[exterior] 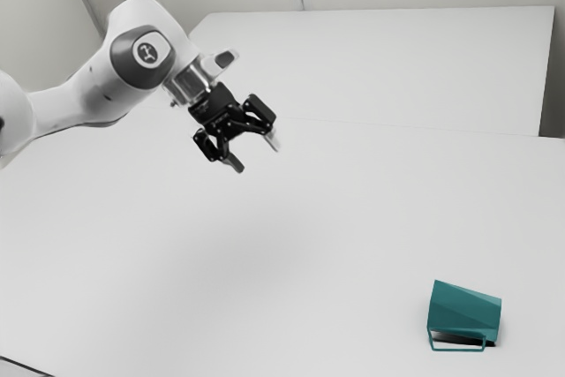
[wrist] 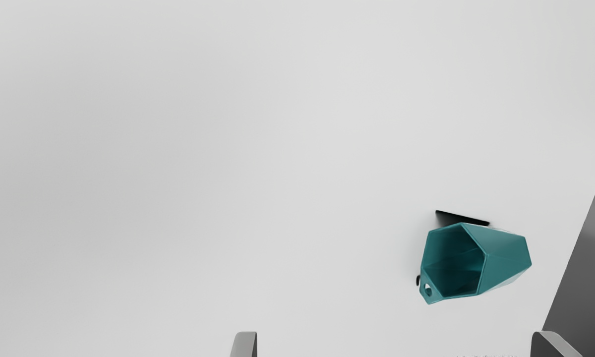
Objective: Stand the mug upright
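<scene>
My gripper (exterior: 256,156) hangs high over the table at the exterior view's upper left, open with nothing between its fingers. In the wrist view the gripper (wrist: 394,342) shows its two fingertips wide apart. A teal faceted mug (exterior: 463,311) lies on its side at the exterior view's lower right, well away from the gripper, its thin handle toward that view's bottom edge. The wrist view looks into the open mouth of the mug (wrist: 503,258); a small pierced tab stands at its rim.
The white table (exterior: 291,245) extends under the arm and mug, with an edge (wrist: 575,238) beyond the mug's base. A white panel (exterior: 380,68) stands behind, at the exterior view's top.
</scene>
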Robot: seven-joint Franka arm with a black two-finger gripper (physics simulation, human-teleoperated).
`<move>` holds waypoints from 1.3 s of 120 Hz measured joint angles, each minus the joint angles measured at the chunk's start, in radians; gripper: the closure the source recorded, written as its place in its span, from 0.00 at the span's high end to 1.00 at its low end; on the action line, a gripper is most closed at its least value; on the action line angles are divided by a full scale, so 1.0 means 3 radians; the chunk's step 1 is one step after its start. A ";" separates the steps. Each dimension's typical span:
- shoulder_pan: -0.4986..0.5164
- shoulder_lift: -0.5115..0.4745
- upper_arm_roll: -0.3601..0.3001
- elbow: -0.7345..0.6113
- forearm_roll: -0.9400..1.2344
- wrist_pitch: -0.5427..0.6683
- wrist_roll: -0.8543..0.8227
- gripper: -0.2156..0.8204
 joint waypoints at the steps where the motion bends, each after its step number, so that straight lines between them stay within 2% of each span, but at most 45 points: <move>1: -0.0012 0.0001 -0.0005 -0.0021 -0.0028 0.0025 0.0017 0.79; 17: -0.0177 0.0001 -0.0130 -0.0325 -0.0471 0.0422 0.0307 0.79; 42: -0.0232 0.0101 -0.0436 -0.0679 -0.1246 0.0949 0.0822 0.79; 95: -0.0185 0.0569 -0.0970 -0.0822 -0.2036 0.1427 0.1578 0.79; 118: -0.0360 0.0855 -0.1023 -0.0785 -0.2749 0.1530 0.1961 0.79; 156: -0.0606 0.1354 -0.1024 -0.0503 -0.3351 0.1577 0.2615 0.79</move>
